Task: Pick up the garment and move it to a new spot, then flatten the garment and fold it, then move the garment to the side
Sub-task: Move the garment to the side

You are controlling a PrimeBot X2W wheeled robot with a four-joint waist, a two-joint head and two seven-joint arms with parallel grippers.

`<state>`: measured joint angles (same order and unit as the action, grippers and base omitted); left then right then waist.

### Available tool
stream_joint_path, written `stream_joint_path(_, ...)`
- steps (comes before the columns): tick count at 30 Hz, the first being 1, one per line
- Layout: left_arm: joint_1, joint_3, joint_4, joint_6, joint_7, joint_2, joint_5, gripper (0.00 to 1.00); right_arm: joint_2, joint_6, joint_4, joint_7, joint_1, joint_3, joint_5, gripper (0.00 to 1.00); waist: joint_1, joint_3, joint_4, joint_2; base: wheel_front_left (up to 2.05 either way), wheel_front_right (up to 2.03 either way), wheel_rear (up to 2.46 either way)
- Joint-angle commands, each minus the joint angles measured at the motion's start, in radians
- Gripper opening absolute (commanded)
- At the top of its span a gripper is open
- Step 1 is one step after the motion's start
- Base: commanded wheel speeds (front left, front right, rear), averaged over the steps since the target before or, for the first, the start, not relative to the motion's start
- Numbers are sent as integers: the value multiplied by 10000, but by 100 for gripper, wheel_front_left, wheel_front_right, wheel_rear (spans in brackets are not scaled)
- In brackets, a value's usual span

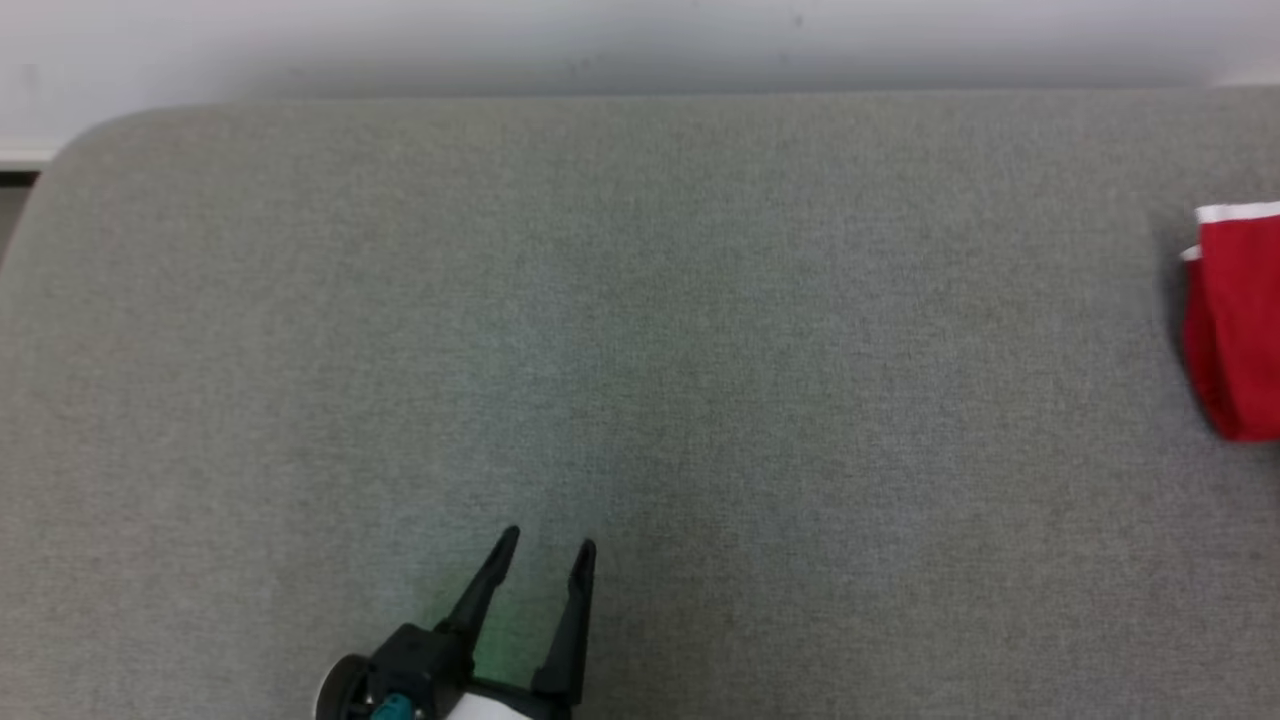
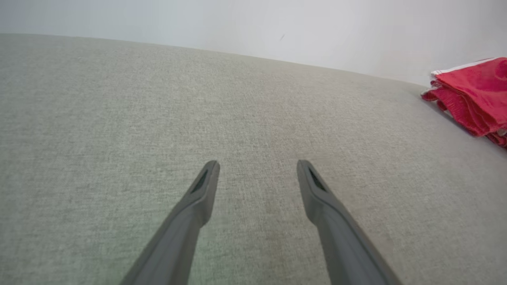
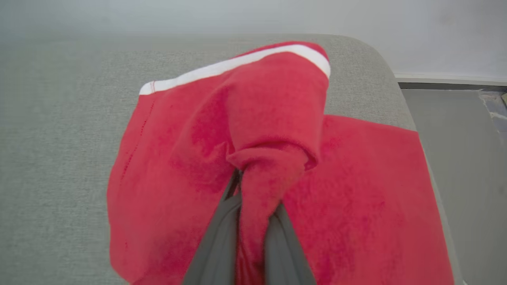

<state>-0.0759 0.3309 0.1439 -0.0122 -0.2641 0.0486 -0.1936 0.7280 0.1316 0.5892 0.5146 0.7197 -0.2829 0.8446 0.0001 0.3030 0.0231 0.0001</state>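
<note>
Nearest, at the lower left of the head view, the left end effector (image 1: 548, 542) is held with its fingers (image 2: 198, 198) spread apart above the bare grey tabletop (image 1: 700, 300); nothing is gripped between them. Farther to the right, the right end effector (image 3: 255, 198) is clamped on a bunched fold of the red garment (image 3: 356, 198), which is pulled up into a peak while the rest is spread flat near the tabletop's rounded right end. A white band (image 3: 237, 63) is seen along its far edge. Beyond, a pale wall (image 1: 600, 40) is seen.
</note>
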Motion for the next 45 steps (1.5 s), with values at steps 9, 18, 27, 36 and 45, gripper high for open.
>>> stream_joint_path(9,-226,-379,42,74,2,40,413,100,998,-22,921,-294,125,115,-867,100,-1,751,-97,-1,0,0,0)
stream_joint_path(18,-274,-484,69,68,2,40,415,100,386,-22,2889,-3127,-87,880,-3505,100,-1,538,-213,-1,0,0,0)
stream_joint_path(27,398,-757,-169,-237,2,40,-80,100,-741,-24,3795,-6468,-1003,2785,-4936,100,-1,-636,-145,-1,0,0,0)
stream_joint_path(36,1533,-1350,-481,-211,2,39,-485,100,-2590,-24,1554,-7726,-3438,3966,-6351,100,-1,-2307,-125,-1,0,0,0)
stream_joint_path(45,2255,-1868,-553,-98,3,40,-83,100,-5413,-24,-2723,-7791,-6921,4432,-7179,100,-1,-3197,-87,-1,0,0,0)
